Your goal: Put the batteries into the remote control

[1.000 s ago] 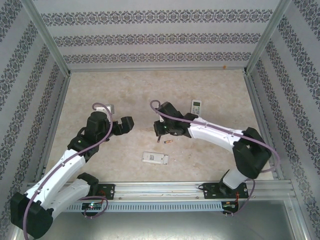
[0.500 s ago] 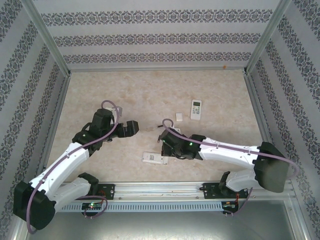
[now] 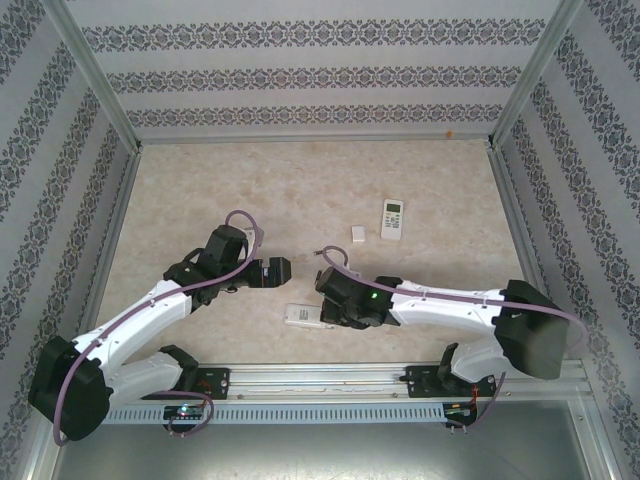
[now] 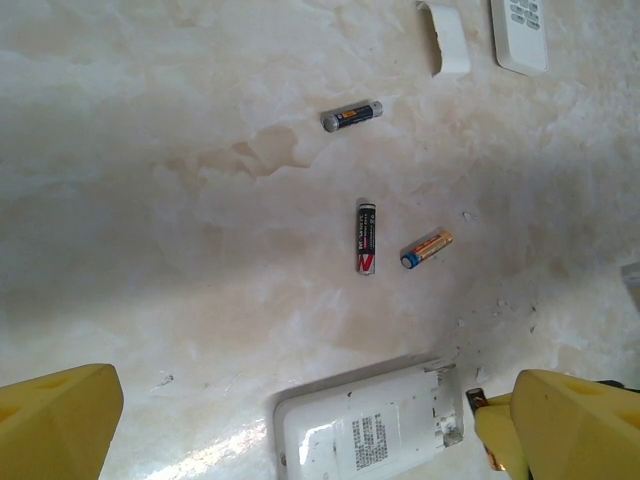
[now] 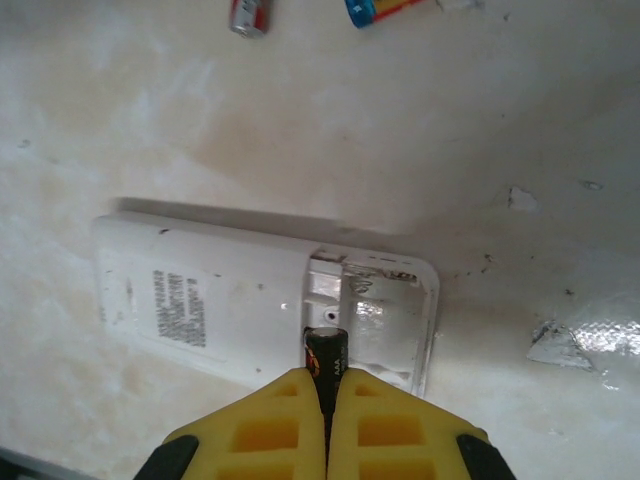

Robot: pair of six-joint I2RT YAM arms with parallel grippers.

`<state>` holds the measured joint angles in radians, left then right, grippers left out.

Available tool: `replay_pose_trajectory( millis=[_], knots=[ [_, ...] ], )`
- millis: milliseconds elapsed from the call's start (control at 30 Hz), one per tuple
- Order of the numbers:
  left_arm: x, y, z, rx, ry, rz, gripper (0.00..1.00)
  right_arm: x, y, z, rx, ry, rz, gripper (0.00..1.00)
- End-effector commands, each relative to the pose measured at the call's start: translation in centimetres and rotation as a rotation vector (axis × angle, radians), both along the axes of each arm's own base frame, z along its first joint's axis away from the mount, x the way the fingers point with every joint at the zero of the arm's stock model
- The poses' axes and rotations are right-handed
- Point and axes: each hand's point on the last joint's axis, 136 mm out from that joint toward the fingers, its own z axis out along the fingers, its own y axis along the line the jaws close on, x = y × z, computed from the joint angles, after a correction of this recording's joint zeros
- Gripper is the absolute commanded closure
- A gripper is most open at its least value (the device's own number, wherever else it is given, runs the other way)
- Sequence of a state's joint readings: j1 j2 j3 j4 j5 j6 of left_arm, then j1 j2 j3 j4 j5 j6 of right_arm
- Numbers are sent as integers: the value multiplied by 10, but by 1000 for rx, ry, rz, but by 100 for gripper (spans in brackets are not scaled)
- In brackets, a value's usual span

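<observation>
The remote control lies face down, white, with its battery compartment uncovered; I also see this remote near the front rail and from the left wrist. My right gripper is shut on a dark battery, whose end sits at the compartment's near edge. In the top view the right gripper is over the remote's right end. My left gripper hovers just beyond the remote, open, nothing between its fingers. Loose batteries lie on the table: one black, one orange, one further off.
A second white remote lies face up at the back right, a small white cover beside it. Patterned walls enclose the table on three sides, and a metal rail runs along the near edge.
My right arm has swung toward the near edge and now sits at the remote. The left gripper has moved right and nearer, still open.
</observation>
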<state>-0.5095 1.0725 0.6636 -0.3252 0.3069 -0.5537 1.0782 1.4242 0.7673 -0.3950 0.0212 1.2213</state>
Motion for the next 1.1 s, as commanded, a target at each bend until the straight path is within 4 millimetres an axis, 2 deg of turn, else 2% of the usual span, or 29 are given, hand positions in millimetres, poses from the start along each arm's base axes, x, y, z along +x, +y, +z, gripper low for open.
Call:
replay_pose_trajectory(
  millis=[0,467,833,1067],
  knots=[
    [1,-3,-1,-12,-13,-2,0,0,7,-2,10,12,-7,100],
    [2,-2,-2,-19,-18,15,0,-2,3,-24,-6,49,-60,96],
    [3,-1,-3,-14,-20,24,0,-9,-14,-23,-37,53,-113,96],
    [4,-1,-3,-13,-20,26,0,-8,-1,-22,-4,55,-80,95]
  ],
)
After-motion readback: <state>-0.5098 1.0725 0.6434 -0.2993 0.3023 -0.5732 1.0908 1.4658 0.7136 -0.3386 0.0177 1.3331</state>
